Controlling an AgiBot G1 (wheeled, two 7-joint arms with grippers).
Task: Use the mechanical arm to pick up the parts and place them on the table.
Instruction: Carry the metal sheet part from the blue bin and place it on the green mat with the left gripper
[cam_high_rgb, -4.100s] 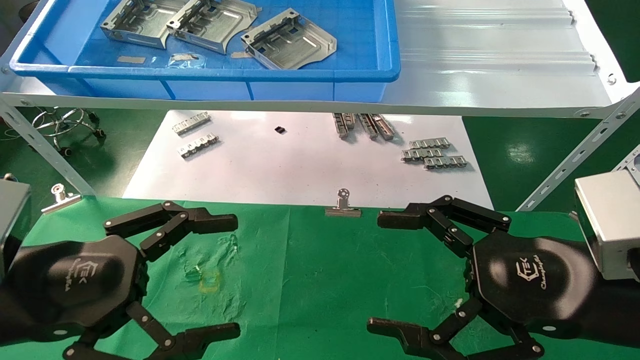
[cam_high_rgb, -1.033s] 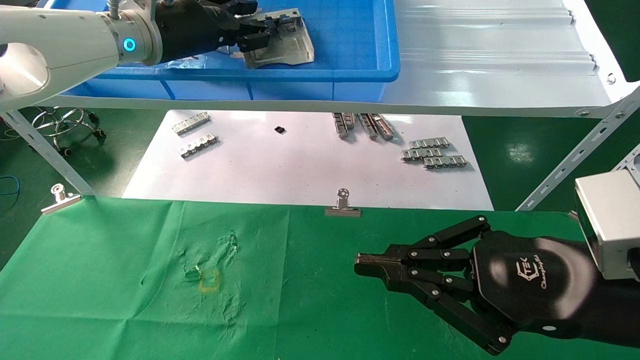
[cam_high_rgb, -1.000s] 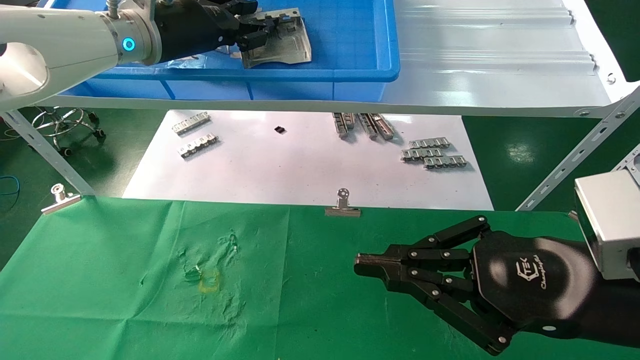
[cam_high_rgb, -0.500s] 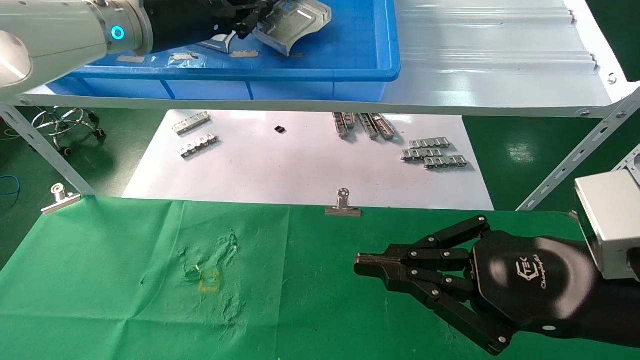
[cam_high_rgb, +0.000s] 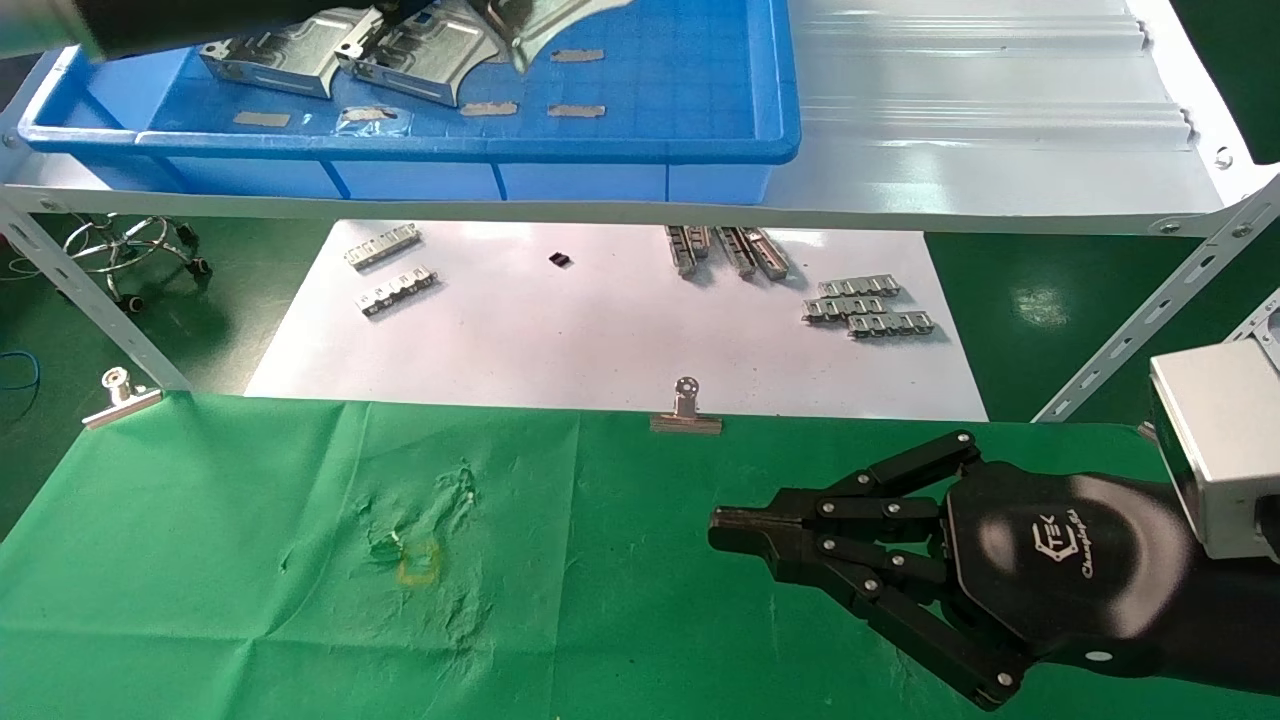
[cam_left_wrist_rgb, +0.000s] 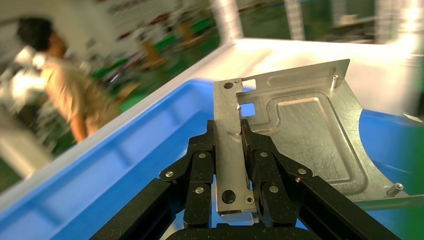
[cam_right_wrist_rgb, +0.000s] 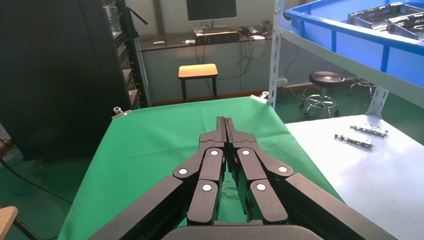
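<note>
head view: the right gripper (cam_high_rgb: 745, 535) hung over the green table (cam_high_rgb: 250, 560) at about 4 o'clock, fingers pressed together on nothing. at 12 o'clock a metal plate (cam_high_rgb: 545, 18) hung above the blue tray (cam_high_rgb: 690, 150), with two more plates (cam_high_rgb: 350, 50) lying inside it.

left wrist view: the left gripper (cam_left_wrist_rgb: 229, 137) was clamped on the plate's (cam_left_wrist_rgb: 300, 135) bent edge above the tray (cam_left_wrist_rgb: 125, 165).

right wrist view: the right gripper's (cam_right_wrist_rgb: 225, 127) fingers met, empty, over the table (cam_right_wrist_rgb: 150, 135).

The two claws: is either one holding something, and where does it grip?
The left gripper pinches a metal part by its bent-up rim. The right gripper is shut, holding nothing.
</note>
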